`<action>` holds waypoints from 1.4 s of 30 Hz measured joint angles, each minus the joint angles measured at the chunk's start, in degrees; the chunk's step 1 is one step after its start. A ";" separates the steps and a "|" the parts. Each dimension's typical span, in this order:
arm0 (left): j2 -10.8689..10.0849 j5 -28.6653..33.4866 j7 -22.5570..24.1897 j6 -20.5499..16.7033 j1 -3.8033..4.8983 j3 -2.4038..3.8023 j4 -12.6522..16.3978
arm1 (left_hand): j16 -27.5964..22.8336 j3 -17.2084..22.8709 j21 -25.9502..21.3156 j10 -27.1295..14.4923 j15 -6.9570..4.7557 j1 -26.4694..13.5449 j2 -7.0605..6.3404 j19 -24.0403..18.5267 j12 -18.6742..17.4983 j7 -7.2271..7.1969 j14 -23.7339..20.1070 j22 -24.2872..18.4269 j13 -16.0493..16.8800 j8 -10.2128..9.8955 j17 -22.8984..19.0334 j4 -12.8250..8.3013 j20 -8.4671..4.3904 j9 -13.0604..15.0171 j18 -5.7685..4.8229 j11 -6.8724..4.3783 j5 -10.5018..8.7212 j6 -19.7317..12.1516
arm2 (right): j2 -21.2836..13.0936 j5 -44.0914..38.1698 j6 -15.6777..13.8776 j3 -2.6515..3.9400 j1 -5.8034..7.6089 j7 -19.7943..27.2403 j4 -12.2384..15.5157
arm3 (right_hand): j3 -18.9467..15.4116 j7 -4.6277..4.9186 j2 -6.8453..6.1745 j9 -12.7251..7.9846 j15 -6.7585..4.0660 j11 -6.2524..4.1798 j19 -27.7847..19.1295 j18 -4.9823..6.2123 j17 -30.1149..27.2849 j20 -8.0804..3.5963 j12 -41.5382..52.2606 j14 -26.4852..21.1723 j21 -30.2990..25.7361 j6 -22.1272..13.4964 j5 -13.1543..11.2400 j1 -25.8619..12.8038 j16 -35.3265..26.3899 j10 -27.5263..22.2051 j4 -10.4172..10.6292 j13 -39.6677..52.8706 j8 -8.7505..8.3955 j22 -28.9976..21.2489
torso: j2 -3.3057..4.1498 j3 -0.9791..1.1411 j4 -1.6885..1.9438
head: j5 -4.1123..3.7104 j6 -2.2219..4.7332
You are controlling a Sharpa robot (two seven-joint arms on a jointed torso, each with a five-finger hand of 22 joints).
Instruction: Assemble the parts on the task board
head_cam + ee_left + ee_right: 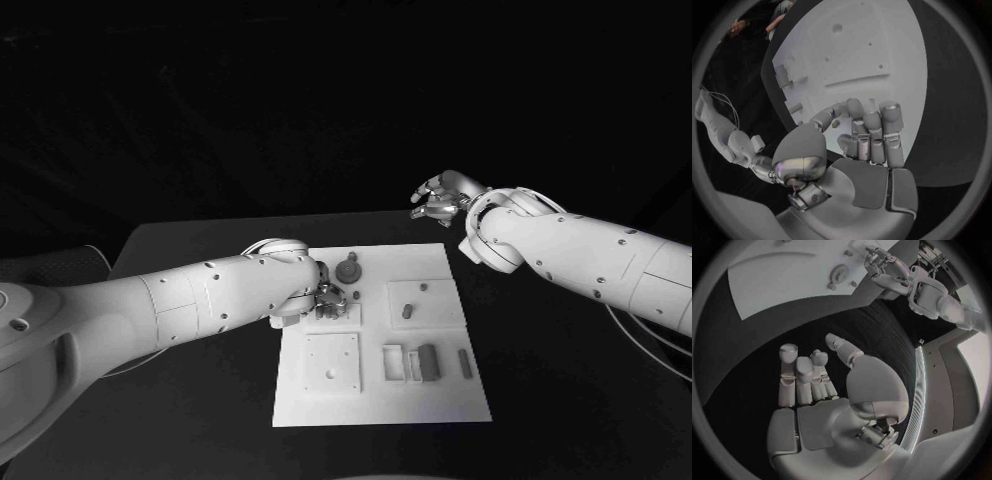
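Both hands matter: left hand [329, 297] pinches a small grey part [835, 123] over the white task board [433, 400]; a slip misseats it. Right hand [440, 198] hangs empty, fingers loosely spread.

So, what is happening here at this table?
A robot is assembling small parts on a white board. Its left robot hand is down at the board's far side, fingers at a small part, though a firm grasp cannot be confirmed. The right robot hand is raised beyond the board, off the table, holding nothing.
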 measured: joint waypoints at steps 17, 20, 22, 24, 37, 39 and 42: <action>0.04 0.08 0.28 -0.19 -0.06 -0.02 -0.07 | 0.52 -2.93 0.00 -0.06 -0.20 -1.42 -0.51 -0.01 0.23 -1.11 -0.22 0.04 -0.19 6.31 -0.21 0.21 0.01 0.22 0.07 0.01 -0.06 1.11 | -0.01 -0.01 0.04 0.00 0.00 0.00 -0.01 | 0.00 -0.04 0.24 -0.05 0.00 0.15 0.00 0.01 0.01 0.00 0.00 0.00 0.00 0.04 0.00 -0.24 0.00 -0.15 0.00 0.00 0.00 0.00 | 0.01 -0.02 0.01 | 0.08 -0.05; 0.04 0.09 0.33 -0.22 -0.07 -0.02 -0.07 | 0.52 -3.09 0.00 -0.05 -0.20 -1.42 -0.51 -0.01 0.23 -1.11 -0.22 0.04 -0.19 6.31 -0.25 0.36 0.01 0.22 0.08 0.02 -0.06 1.12 | 0.00 -0.01 0.04 0.00 0.00 0.00 -0.01 | 0.00 -0.06 0.24 -0.05 0.00 0.15 -0.01 0.01 0.01 0.01 0.00 0.00 0.00 0.06 0.00 -0.24 0.00 -0.15 0.00 -0.05 0.00 0.00 | 0.01 -0.02 0.01 | 0.09 -0.06; 0.03 0.10 0.36 -0.23 -0.07 -0.02 -0.07 | 0.52 -3.09 0.00 -0.05 -0.19 -1.42 -0.51 -0.01 0.23 -1.11 -0.23 0.04 -0.19 6.31 -0.26 0.36 0.01 0.22 0.08 0.02 -0.06 1.11 | 0.00 -0.01 0.04 0.00 0.00 0.00 -0.01 | 0.00 -0.08 0.24 -0.05 0.00 0.15 0.00 0.01 0.01 0.01 0.00 0.00 0.00 0.08 0.00 -0.24 0.00 -0.15 0.00 -0.04 0.00 0.00 | 0.01 -0.02 0.01 | 0.09 -0.07; 0.02 0.11 0.39 -0.24 -0.08 -0.02 -0.07 | 0.52 -3.20 0.00 -0.05 -0.19 -1.42 -0.51 -0.01 0.23 -1.11 -0.23 0.03 -0.19 6.31 -0.26 0.24 0.01 0.22 0.09 0.02 -0.06 1.11 | 0.00 -0.02 0.05 0.00 0.00 -0.01 -0.01 | 0.00 -0.09 0.24 -0.05 0.00 0.14 0.00 0.01 -0.04 0.01 0.00 0.00 0.00 0.09 0.00 -0.24 0.00 -0.14 0.00 -0.04 0.00 0.00 | 0.01 -0.02 0.01 | 0.10 -0.09; -0.06 0.14 0.63 -0.29 -0.07 -0.01 -0.04 | 0.77 -3.28 0.00 -0.04 -0.09 0.51 -0.13 -0.02 0.45 -1.14 -0.31 0.02 -0.38 6.28 -0.48 -2.29 0.02 0.20 0.10 0.03 0.56 1.07 | 0.00 -0.02 0.08 0.00 0.00 -0.01 -0.03 | 0.00 0.08 0.24 -0.05 0.00 0.13 -0.01 0.01 -0.04 0.01 0.00 0.00 0.00 -0.08 0.00 -0.24 0.00 -0.13 0.00 -0.04 0.00 0.00 | 0.01 -0.01 0.00 | 0.20 -0.25; -0.09 0.15 0.64 -0.30 -0.07 0.00 -0.03 | 0.77 -3.28 0.00 -0.04 -0.08 0.52 -0.14 -0.02 0.45 -1.19 -0.31 0.02 -0.39 6.17 -0.49 -2.30 0.02 0.26 0.10 0.03 0.98 1.03 | 0.00 -0.02 0.08 0.00 0.00 -0.01 -0.03 | 0.00 0.07 0.24 -0.05 0.00 0.13 -0.01 0.01 -0.04 0.01 0.00 0.00 0.00 -0.07 0.00 -0.24 0.00 -0.13 0.00 -0.04 0.00 0.00 | 0.01 -0.01 0.00 | 0.20 -0.27; -0.13 0.19 0.66 -0.30 -0.07 0.00 -0.03 | 0.77 -3.36 0.00 -0.04 -0.07 0.72 -0.34 -0.09 0.45 -1.19 -0.31 0.02 -0.39 6.13 -0.55 -2.38 0.09 0.28 0.10 0.03 1.53 1.02 | 0.01 -0.02 0.09 0.00 0.00 -0.01 -0.03 | 0.00 0.07 0.24 -0.05 0.00 0.13 -0.01 0.01 -0.04 0.01 0.00 0.00 0.00 -0.07 0.00 -0.24 0.00 -0.13 0.00 -0.04 0.00 0.00 | 0.01 -0.01 0.00 | 0.23 -0.29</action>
